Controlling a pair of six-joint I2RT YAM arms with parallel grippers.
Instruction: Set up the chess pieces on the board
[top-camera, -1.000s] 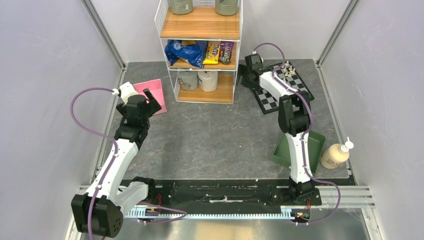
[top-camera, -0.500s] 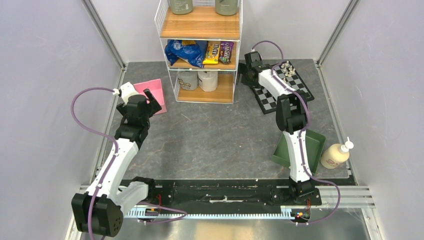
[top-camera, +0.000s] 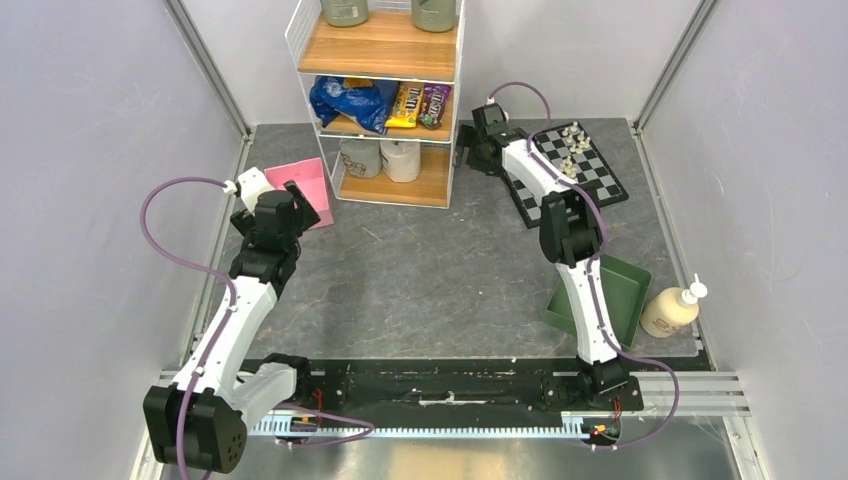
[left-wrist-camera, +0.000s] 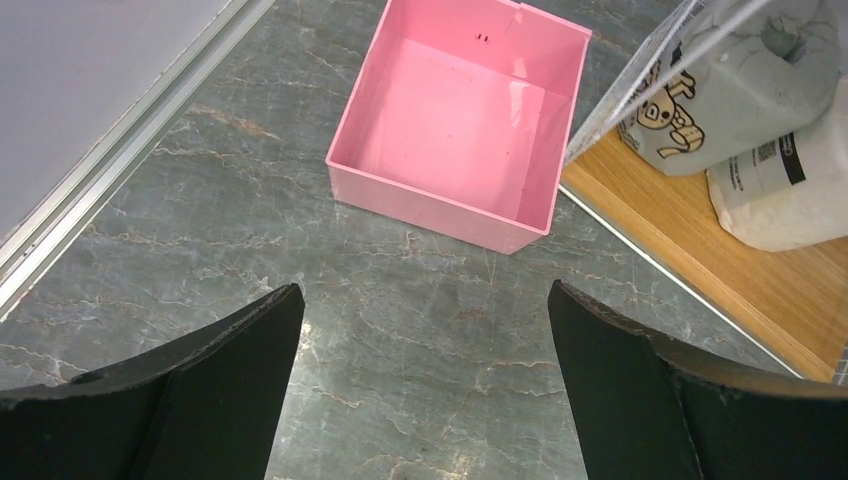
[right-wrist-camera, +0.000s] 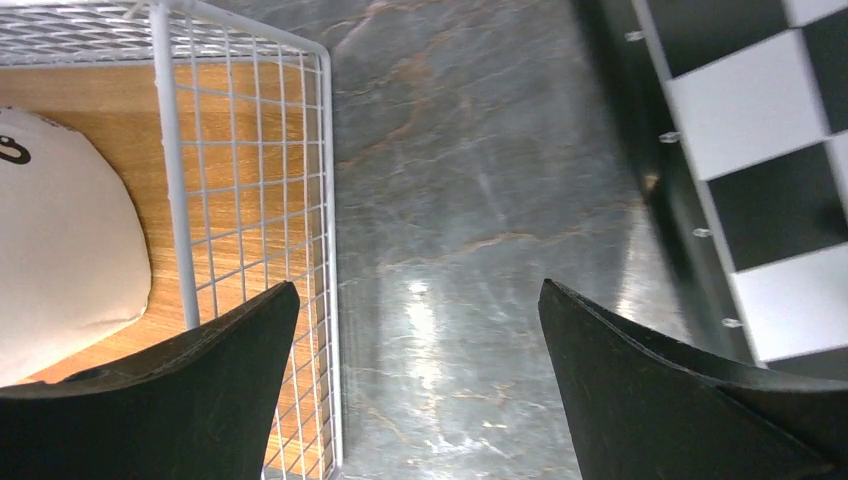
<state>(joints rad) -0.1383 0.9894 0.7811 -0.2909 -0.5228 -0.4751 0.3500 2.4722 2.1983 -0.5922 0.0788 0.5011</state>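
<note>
The board (top-camera: 585, 175) lies at the back right, turned at an angle. Several cream chess pieces (top-camera: 571, 148) stand on its far half; black ones I cannot make out. My right gripper (top-camera: 468, 150) hangs open and empty low over the bare table, between the wire shelf (top-camera: 385, 100) and the board's left rim. In the right wrist view the gripper (right-wrist-camera: 418, 284) has the shelf's wire side (right-wrist-camera: 322, 200) by its left finger and the board's rim (right-wrist-camera: 660, 200) to the right. My left gripper (top-camera: 304, 200) is open and empty, just short of the pink box (left-wrist-camera: 455, 120).
The shelf holds snack bags and paper rolls (left-wrist-camera: 770, 170), and its wooden base (left-wrist-camera: 700, 260) is close to my left gripper. A green tray (top-camera: 622, 292) and a pump bottle (top-camera: 672, 310) sit at the near right, beside the right arm.
The right gripper has moved left, away from the board. The wire shelf has shifted left along with it, and more of the board now shows. The left arm has not moved.
</note>
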